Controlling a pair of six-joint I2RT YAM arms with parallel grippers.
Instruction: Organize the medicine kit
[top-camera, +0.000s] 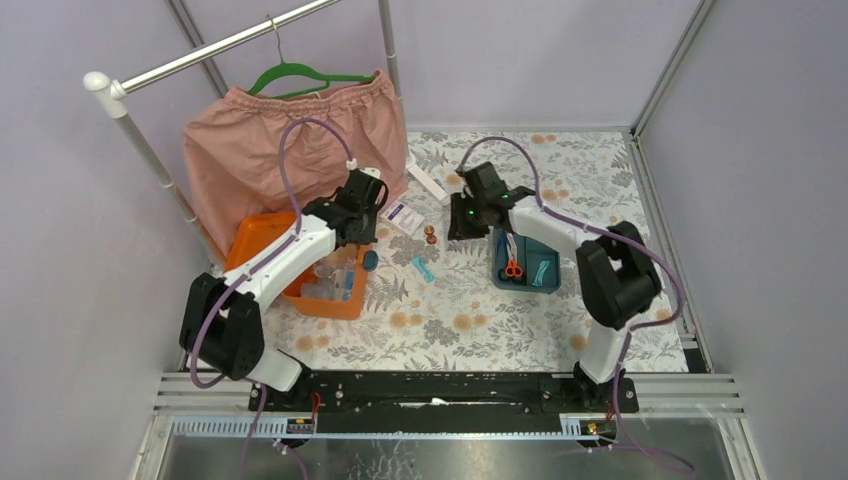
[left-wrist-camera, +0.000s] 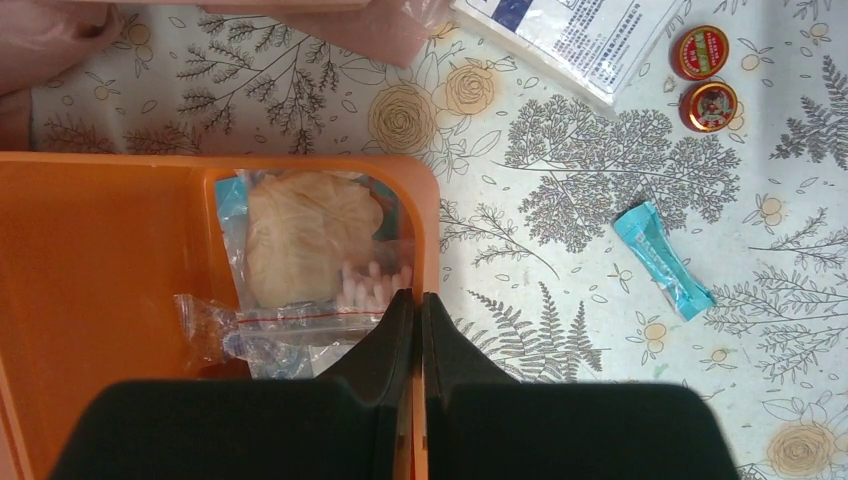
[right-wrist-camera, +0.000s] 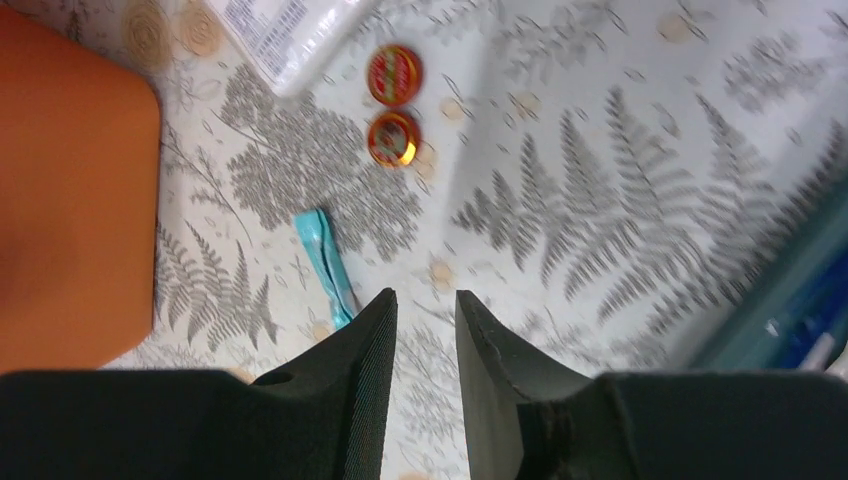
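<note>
Left jaws pinched shut over the orange box (left-wrist-camera: 100, 260), right jaws a bit apart, empty, by the teal packet (right-wrist-camera: 325, 262); probably best to straddle its narrow middle, then carry to the tray (top-camera: 524, 287) at right.

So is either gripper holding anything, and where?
Right gripper holds nothing. Left gripper is shut at the edge of a clear bag; a pinch cannot be told.

No legible text; print on white packet (left-wrist-camera: 590, 35) too small
</note>
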